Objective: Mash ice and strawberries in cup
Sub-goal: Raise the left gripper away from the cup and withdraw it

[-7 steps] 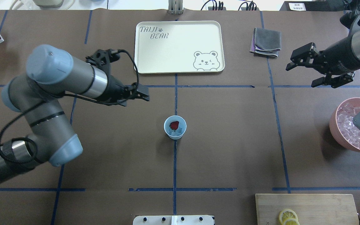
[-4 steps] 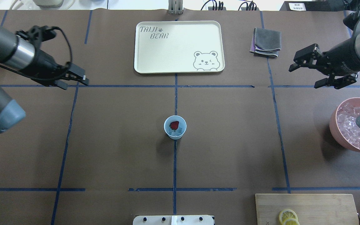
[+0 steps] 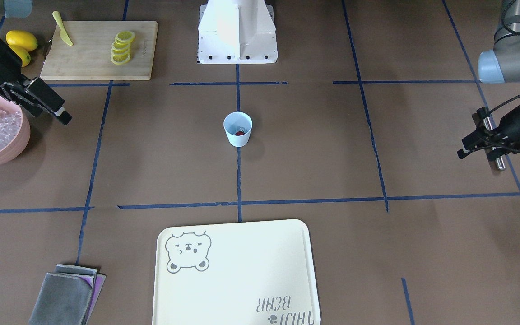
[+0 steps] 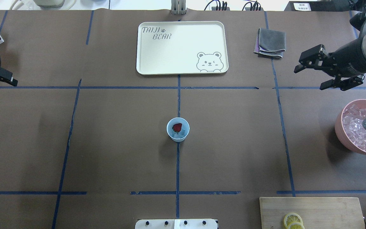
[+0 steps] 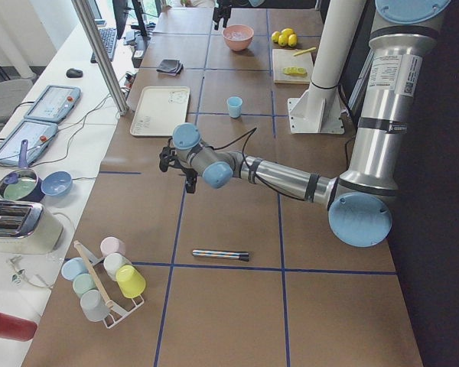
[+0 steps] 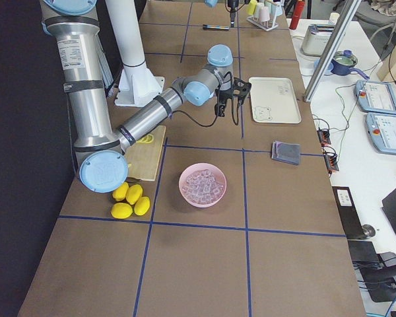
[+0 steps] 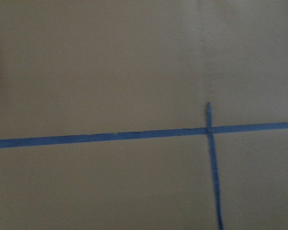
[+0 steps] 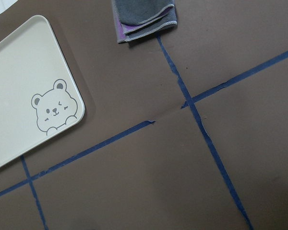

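Cup [image 4: 178, 129] stood upright at table centre on the blue tape line, with the strawberry [image 4: 177, 127] inside beside a pale cube or two. The right gripper [image 4: 310, 77] hung far off to the right, well apart from the cup, jaws spread with nothing between them. It was near the pink bowl [image 4: 338, 128] piled with ice [image 4: 356, 132]. The left gripper [image 4: 10, 81] sat at the far left edge, equally far from the cup. It was partly cropped, but I could tell its jaws were parted.
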Controlling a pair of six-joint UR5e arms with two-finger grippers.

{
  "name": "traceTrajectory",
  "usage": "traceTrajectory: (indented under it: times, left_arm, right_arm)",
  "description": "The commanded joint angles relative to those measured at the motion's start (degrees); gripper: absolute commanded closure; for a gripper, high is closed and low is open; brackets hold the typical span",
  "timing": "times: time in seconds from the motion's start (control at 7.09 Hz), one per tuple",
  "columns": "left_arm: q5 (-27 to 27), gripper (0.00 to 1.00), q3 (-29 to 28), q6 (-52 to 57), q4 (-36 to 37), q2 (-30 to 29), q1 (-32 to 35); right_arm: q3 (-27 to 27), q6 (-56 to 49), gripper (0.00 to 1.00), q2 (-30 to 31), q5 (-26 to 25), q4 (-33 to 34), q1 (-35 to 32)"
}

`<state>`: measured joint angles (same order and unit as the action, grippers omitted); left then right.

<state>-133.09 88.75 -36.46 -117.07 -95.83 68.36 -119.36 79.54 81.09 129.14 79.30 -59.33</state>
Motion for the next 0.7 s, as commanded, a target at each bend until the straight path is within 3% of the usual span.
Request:
traceTrajectory:
  times: [0.0, 0.14, 0.56]
  left_arm:
    - [7.7, 0.06, -4.4, 2.9, 0.6, 1.2, 0.3]
    - [7.6, 0.06, -8.6, 10.9, 0.3, 1.3, 0.7]
    - [7.1, 0.06, -11.9, 10.5, -3.4, 2.7, 0.5]
  right_arm:
    - [-1.1, 0.0, 0.00, 0.2, 0.1, 0.1, 0.0]
    - [-1.0, 0.0, 0.00, 0.2, 0.0, 0.1, 0.1]
    - [-1.1, 0.2, 0.00, 0.1, 0.0, 0.0, 0.1]
